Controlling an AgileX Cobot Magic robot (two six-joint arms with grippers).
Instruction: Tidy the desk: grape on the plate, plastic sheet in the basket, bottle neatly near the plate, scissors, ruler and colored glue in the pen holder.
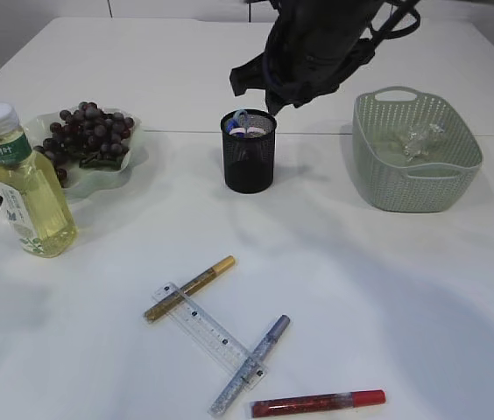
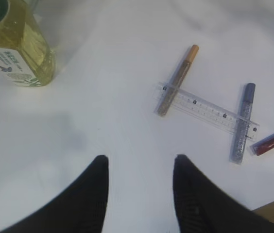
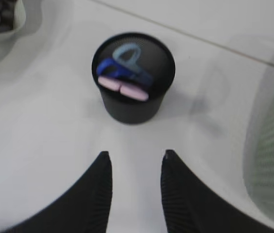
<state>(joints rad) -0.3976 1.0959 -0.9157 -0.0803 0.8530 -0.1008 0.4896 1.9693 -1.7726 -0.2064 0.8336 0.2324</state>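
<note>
Basket (image 1: 457, 188): pale green, right of the desk; the crumpled clear plastic sheet (image 1: 420, 140) lies inside. No hazard judged.

Bottle (image 1: 26, 188): yellow liquid, upright just beside the plate (image 1: 135, 156), which carries the grapes (image 1: 89, 133). The left gripper (image 2: 138, 165) hangs nearby, fingers spread and empty; a low sweep could topple it.

Pen holder (image 1: 249, 166): black mesh, scissors (image 3: 125, 68) inside, handles up. The right gripper (image 3: 136, 160), spread and empty, hangs above and near it; crowded handles may block later insertions, and a nudge could tip the holder.

Ruler (image 2: 207, 110): clear, flat on the desk, crossing the gold glue pen (image 2: 177, 80) and silver glue pen (image 2: 243, 121). Lifting any one likely drags the others; a flat ruler may slip.

Red glue pen (image 2: 273, 140): near the desk edge, may roll off.
</note>
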